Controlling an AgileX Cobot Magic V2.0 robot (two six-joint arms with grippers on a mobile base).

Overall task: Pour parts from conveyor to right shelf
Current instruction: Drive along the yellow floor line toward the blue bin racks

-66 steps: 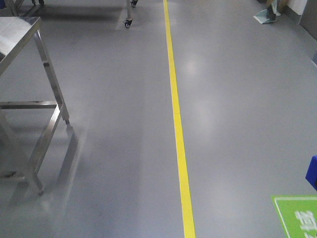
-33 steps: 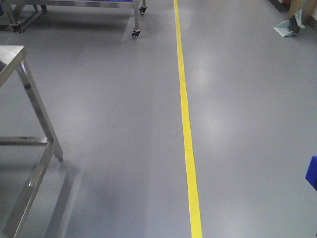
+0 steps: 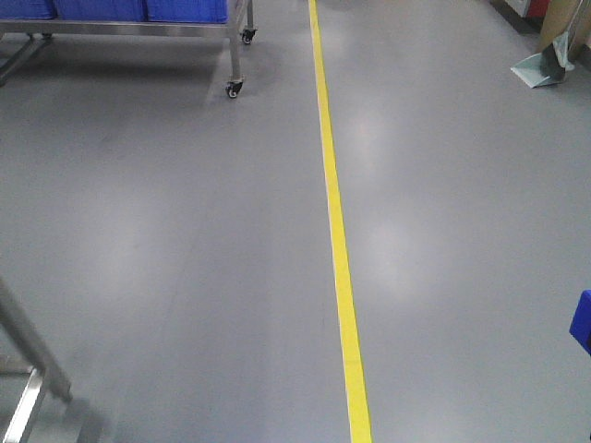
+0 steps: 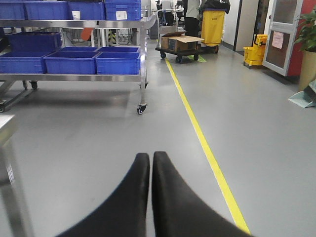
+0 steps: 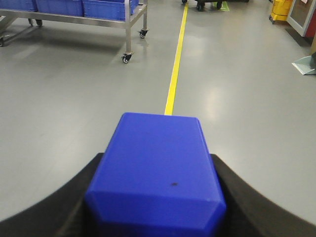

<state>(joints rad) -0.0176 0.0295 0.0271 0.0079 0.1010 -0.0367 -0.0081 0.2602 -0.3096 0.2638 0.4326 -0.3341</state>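
My right gripper is shut on a blue box-shaped block, one of the parts. Its black fingers press the block's two sides, and the block fills the lower middle of the right wrist view above the grey floor. A blue corner of it shows at the right edge of the front view. My left gripper is shut with nothing between its tips and points out over the floor. No conveyor is in view.
A wheeled steel shelf rack with blue bins stands ahead on the left; its caster shows in front. A yellow floor line runs forward. A steel table leg is near left. A box cart and yellow bucket stand far ahead.
The front view has advanced along the floor. The steel table on the left has slid down almost out of frame, and the rack with blue bins has come into view at the top left.
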